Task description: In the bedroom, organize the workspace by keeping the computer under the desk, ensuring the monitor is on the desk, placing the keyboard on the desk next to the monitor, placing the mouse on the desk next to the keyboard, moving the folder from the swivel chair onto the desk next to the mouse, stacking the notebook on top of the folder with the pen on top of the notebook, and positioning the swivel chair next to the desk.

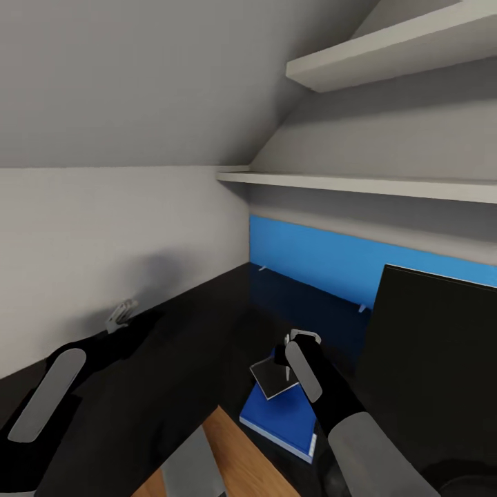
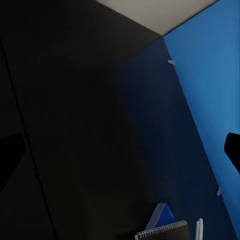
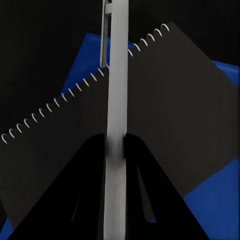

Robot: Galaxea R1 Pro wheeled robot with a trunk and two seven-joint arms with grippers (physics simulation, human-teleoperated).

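One pen [image 3: 116, 95], pinched between the right gripper's [image 3: 116, 150] closed fingers, hangs above one spiral-bound notebook [image 3: 185, 115] lying on one blue folder [image 3: 220, 205], seen closely in the right wrist view. The head view adds the desk [image 1: 172, 359], monitor [image 1: 435, 373] and left gripper [image 1: 121, 315], fingers apart.

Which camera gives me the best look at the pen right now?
The right wrist view: the pen runs up the picture, clamped between the right gripper's fingers above the notebook. The head view shows it as a small sliver; the left wrist view shows perhaps a pale sliver.
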